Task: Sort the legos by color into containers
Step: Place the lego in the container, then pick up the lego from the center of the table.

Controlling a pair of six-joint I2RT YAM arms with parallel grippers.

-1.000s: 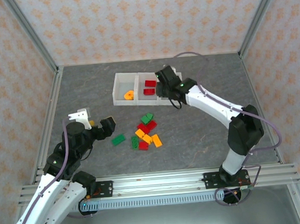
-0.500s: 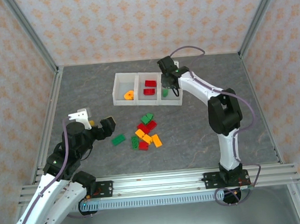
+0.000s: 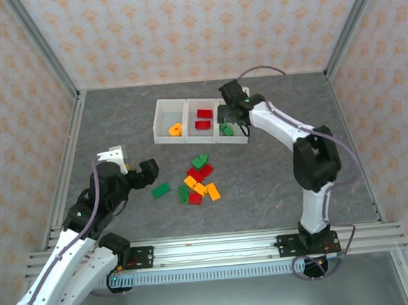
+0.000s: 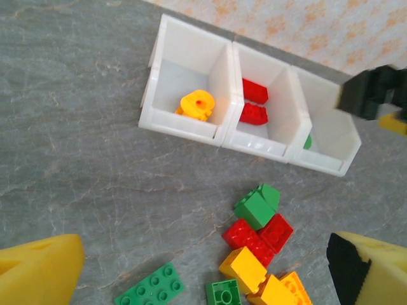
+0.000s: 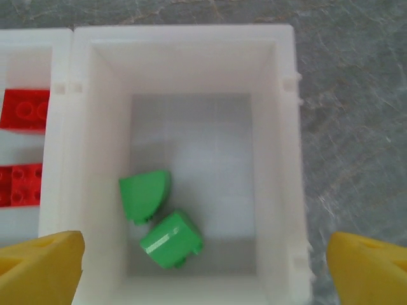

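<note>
Nearest, the left gripper (image 3: 138, 173) hangs high over the gray table (image 3: 276, 175), jaws spread wide and empty. Just right of it lies a flat green brick (image 3: 160, 190), apart from the loose legos (image 3: 198, 181), a touching heap of red, green and orange. Beyond stand the containers (image 3: 160, 120), with an orange ring (image 3: 176, 129) in the left bin and two red bricks (image 3: 203, 119) in the middle one. The right gripper (image 3: 231, 113) hovers over the right bin (image 5: 280, 159), jaws spread. Two green pieces (image 5: 145, 194) lie loose on the bin floor between the pads (image 5: 38, 270).
</note>
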